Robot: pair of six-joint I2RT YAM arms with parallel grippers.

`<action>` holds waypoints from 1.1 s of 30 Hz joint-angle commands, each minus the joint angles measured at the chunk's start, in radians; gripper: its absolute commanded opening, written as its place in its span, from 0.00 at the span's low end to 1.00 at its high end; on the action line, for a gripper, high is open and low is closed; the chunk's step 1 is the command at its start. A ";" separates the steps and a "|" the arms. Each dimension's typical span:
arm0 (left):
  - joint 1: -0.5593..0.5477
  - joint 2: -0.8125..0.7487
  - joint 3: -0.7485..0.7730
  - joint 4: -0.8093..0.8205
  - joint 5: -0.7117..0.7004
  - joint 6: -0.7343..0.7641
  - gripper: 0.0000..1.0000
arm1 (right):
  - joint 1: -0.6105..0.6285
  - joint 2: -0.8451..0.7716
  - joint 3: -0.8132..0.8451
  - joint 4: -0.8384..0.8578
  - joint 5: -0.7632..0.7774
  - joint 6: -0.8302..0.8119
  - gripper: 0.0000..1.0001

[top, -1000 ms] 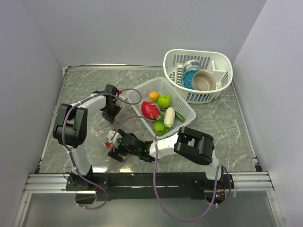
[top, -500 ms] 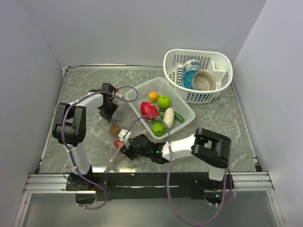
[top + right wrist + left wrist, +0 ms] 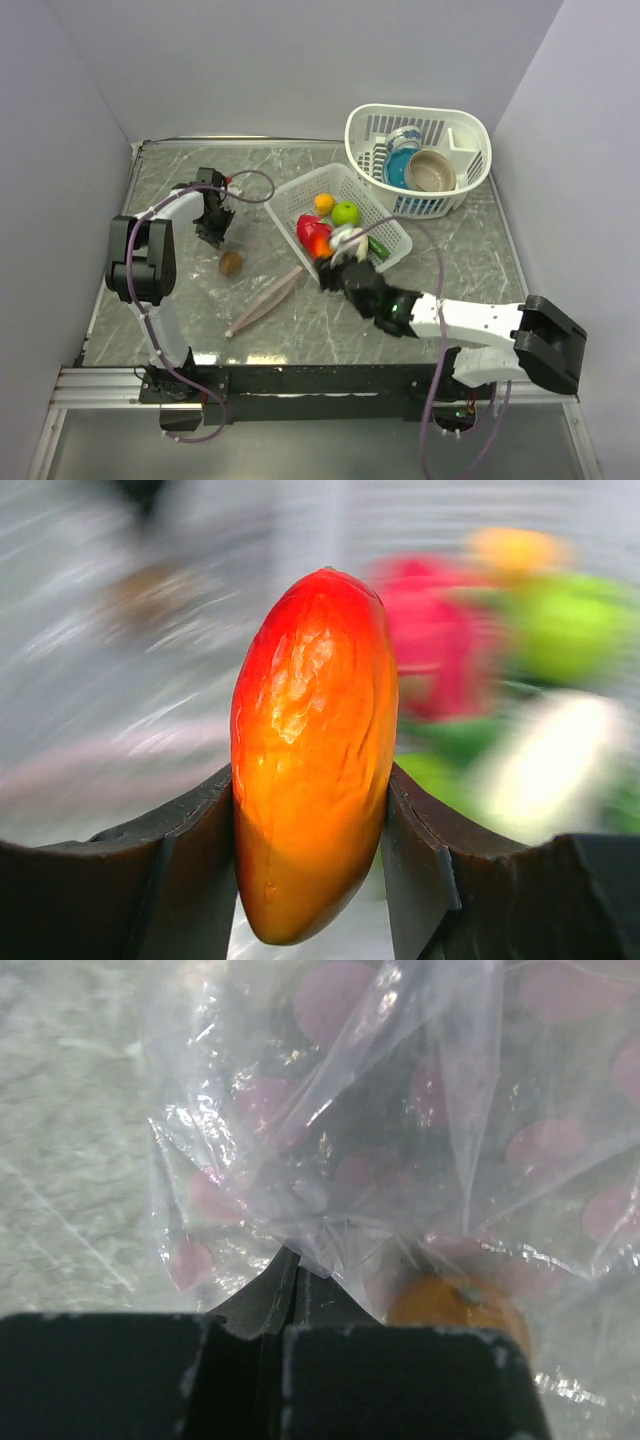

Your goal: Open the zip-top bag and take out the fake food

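Grey veined stone-look table (image 3: 440, 275) is unchanged, but my R arm isn't. A sec ago it was low at the near-left by the bag w/ jaws wide. Now it's swung across to the near rim of the shallow white mesh basket (image 3: 398, 238), and my right gripper (image 3: 312, 785) is clamped on a red-orange mango-shaped piece (image 3: 312, 700). The piece is glossy, w/ faintly wrinkled skin, hard-looking, standing upright btw the dark pads. I read that as one pc out of the bag and about ready to drop in w/ the rest of the fake food (image 3: 346, 213): smooth red-pink, green, orange and whitish pcs in that basket. The zip-top bag (image 3: 400, 1130) is thin clear film w/ pink dots, all crinkles. My left gripper (image 3: 292, 1270) is shut tight on a fold of it, back-left on the table. Its pinkish zip strip (image 3: 265, 298) trails flat toward the near edge. A small orange-brown round pc (image 3: 230, 263) sits just by the film; in or out of the bag, can't tell.
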 commanded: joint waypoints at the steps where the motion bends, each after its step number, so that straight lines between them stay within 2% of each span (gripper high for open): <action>1: -0.014 -0.103 0.015 -0.078 0.095 -0.004 0.01 | -0.185 0.044 0.134 -0.181 0.230 0.115 0.17; 4: -0.020 -0.160 0.073 -0.163 0.165 -0.001 0.01 | -0.193 0.159 0.244 -0.271 0.261 0.083 0.68; 5: -0.020 -0.192 0.104 -0.183 0.187 0.001 0.01 | -0.192 0.202 0.283 -0.296 0.270 0.090 0.93; 6: -0.022 -0.206 0.118 -0.222 0.211 0.004 0.01 | -0.190 0.210 0.291 -0.314 0.281 0.104 1.00; 8: -0.025 -0.246 0.152 -0.249 0.230 0.007 0.01 | -0.172 0.187 0.266 -0.298 0.295 0.115 1.00; 12: -0.029 -0.284 0.176 -0.296 0.264 0.016 0.01 | -0.092 0.079 0.174 -0.143 0.318 0.058 1.00; 16: -0.037 -0.286 0.163 -0.293 0.242 0.018 0.01 | 0.061 0.024 0.108 -0.025 0.333 -0.055 1.00; 17: -0.037 -0.284 0.156 -0.288 0.238 0.016 0.01 | 0.118 0.020 0.099 -0.008 0.301 -0.075 1.00; 19: -0.040 -0.284 0.127 -0.271 0.213 0.013 0.01 | 0.153 0.021 0.076 0.014 0.258 -0.074 0.98; 25: -0.040 -0.274 0.093 -0.230 0.166 0.018 0.01 | 0.215 0.127 0.042 0.003 0.029 -0.037 0.98; 33: -0.040 -0.195 0.018 -0.112 0.003 0.030 0.01 | 0.229 0.341 0.085 0.034 -0.047 -0.028 0.96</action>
